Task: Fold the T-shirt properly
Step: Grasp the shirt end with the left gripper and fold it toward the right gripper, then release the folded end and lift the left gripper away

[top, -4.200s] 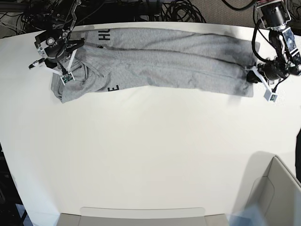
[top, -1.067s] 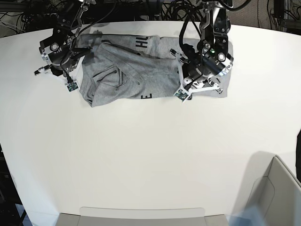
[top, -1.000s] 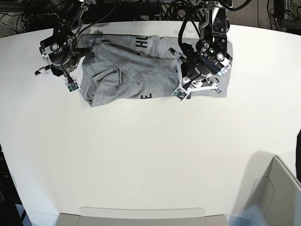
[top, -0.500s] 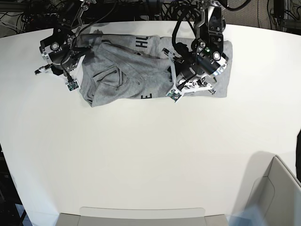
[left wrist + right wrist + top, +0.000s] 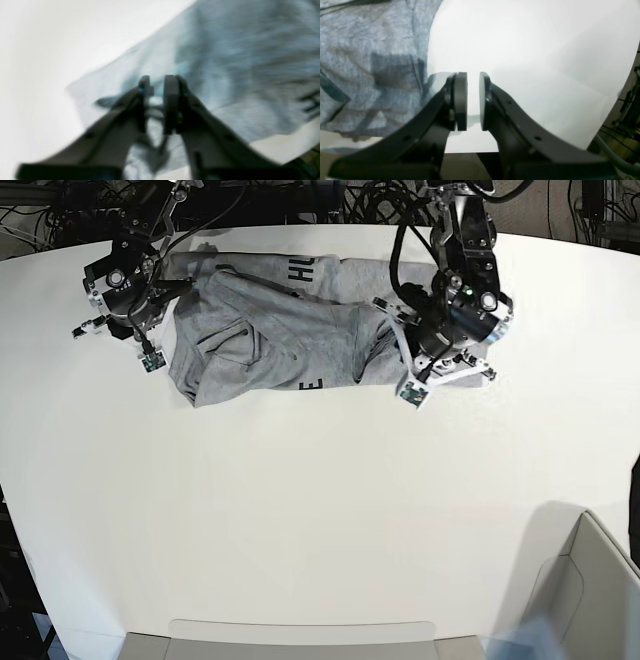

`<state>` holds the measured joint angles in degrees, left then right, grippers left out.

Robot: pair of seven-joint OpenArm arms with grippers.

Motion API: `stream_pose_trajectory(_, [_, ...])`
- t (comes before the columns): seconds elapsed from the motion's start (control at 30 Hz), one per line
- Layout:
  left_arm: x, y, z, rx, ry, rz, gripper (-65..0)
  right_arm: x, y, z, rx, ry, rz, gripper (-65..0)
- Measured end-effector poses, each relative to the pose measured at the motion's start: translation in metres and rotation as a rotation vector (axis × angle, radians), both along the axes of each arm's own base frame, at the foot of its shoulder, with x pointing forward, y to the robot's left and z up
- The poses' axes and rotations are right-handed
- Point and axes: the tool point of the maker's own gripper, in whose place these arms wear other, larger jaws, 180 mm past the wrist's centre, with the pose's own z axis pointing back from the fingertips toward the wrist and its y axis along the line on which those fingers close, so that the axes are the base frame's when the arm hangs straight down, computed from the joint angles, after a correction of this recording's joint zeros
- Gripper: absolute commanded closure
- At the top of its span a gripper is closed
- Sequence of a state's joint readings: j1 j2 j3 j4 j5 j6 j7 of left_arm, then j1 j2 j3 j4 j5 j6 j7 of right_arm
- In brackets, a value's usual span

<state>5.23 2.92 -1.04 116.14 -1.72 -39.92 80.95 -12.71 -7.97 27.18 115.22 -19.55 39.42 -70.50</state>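
The grey T-shirt lies bunched and folded along the table's far edge, with black letters showing. My left gripper hovers over the shirt's right part. In the blurred left wrist view its fingers stand a narrow gap apart above the cloth, casting a shadow on it, near a cloth corner. My right gripper is at the shirt's left end. In the right wrist view it is narrowly open over bare table, with the cloth just beside its left finger.
The white table stretches toward the front. A cardboard box stands at the front right and a flat tray edge at the front middle. Dark cables lie behind the table's far edge.
My left gripper brought the shirt's right end leftward, so the shirt is much shorter. In the last half second it moved back to the right. The right arm hardly moved.
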Motion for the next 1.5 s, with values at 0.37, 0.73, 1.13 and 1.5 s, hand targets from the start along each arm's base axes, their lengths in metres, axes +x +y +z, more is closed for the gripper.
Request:
stream_pose_trajectory(0.37, [0.0,0.051,0.001,0.044,-0.005,0.128,0.0,0.0,0.0,0.0,-0.001,-0.001,0.0,-7.8])
stream_pose_trajectory(0.73, [0.011,0.09,-0.011,0.062,0.023,0.213,0.0,0.0,-0.001,0.0,-0.003,0.0,0.0,-7.8])
stream_pose_trajectory(1.13, [-0.028,0.069,-0.031,0.101,0.116,0.106,0.0,-0.001,-0.001,0.0,0.0,0.0,-0.001,-7.8])
stream_pose_trajectory(1.5, [-0.094,0.075,-0.053,0.102,0.209,0.116,0.0,-0.002,-0.002,0.0,-0.005,0.004,-0.004,-7.8])
